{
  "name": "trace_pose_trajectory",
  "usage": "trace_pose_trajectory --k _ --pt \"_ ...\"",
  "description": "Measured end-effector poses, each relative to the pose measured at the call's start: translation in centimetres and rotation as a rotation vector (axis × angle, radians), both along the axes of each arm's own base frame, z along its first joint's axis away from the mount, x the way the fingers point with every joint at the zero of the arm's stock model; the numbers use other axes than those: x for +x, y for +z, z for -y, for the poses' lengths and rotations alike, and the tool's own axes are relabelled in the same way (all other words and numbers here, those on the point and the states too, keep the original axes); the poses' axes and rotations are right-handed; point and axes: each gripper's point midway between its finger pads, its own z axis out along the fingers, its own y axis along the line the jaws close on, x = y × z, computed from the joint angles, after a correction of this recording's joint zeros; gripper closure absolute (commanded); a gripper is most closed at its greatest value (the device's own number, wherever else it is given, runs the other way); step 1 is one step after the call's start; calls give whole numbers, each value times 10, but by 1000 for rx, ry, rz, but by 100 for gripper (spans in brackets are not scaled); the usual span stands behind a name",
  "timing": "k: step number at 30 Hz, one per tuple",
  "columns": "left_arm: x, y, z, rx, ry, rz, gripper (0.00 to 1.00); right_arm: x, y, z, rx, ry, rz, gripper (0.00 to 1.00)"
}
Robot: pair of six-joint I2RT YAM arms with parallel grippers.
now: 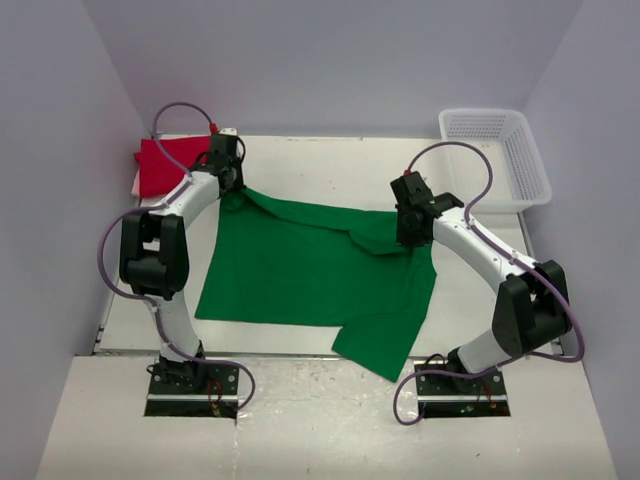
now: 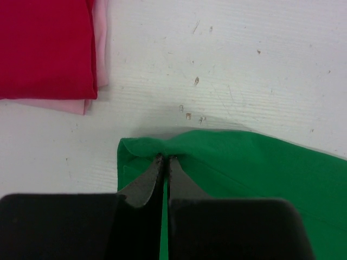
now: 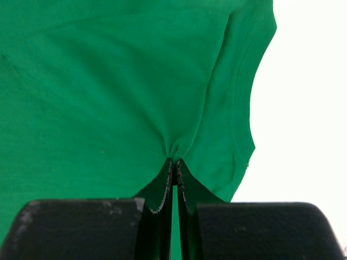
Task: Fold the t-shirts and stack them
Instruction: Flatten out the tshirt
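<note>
A bright green t-shirt (image 1: 310,270) lies spread across the table, one sleeve hanging over the near edge. My left gripper (image 1: 232,182) is shut on its far left corner (image 2: 162,149), pinching a small fold of cloth. Over at the shirt's right side, my right gripper (image 1: 410,235) is shut on bunched green cloth (image 3: 173,151) near a sleeve. A folded red t-shirt (image 1: 170,165) lies on a pale pink t-shirt (image 2: 100,54) at the far left of the table; both appear at the top left in the left wrist view, the red t-shirt (image 2: 43,49) uppermost.
A white mesh basket (image 1: 497,155) stands at the far right corner. The white table (image 1: 330,165) is walled in on three sides. Both arm bases sit at the near edge.
</note>
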Motion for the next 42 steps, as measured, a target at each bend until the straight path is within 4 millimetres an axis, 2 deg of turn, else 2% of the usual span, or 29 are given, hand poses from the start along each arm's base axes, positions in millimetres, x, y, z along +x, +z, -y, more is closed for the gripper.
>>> trace_pose_trajectory --k 2,5,9,11,13,15,18,19,20,22,25,30,32,37,40,42 --pt "0 1 3 -8 -8 1 100 6 6 -2 3 -1 19 100" --pt "-2 3 9 -20 -25 4 100 25 21 -7 10 -3 67 100" --pt "-3 24 22 -55 -64 44 100 59 57 -14 20 7 167 100" --pt "-5 46 30 -80 -94 87 100 81 90 -15 20 11 249 100" --pt "-10 78 40 -112 -130 151 100 100 134 -16 30 19 353 100" --pt "-18 117 48 -139 -165 230 100 113 187 -15 42 26 468 100" --pt "-37 179 58 -183 -219 358 100 116 265 -11 61 49 633 100" --pt "-47 208 61 -202 -243 420 100 112 289 -9 65 58 683 100" --pt "-52 220 62 -210 -253 447 100 107 310 -7 68 65 726 100" --pt "-69 259 63 -233 -286 530 100 91 348 1 68 82 801 100" --pt "-97 305 64 -256 -332 638 100 60 394 11 79 118 901 100" --pt "-148 360 66 -291 -415 779 100 -8 440 15 144 247 1019 100" --pt "-171 380 66 -303 -448 835 100 -39 458 13 192 313 1076 100" --pt "-222 428 60 -319 -498 995 100 -134 507 17 323 476 1270 100" --pt "-249 456 57 -326 -520 1103 100 -188 536 20 395 563 1405 100" --pt "-264 474 55 -333 -533 1176 100 -217 552 21 429 617 1482 100"
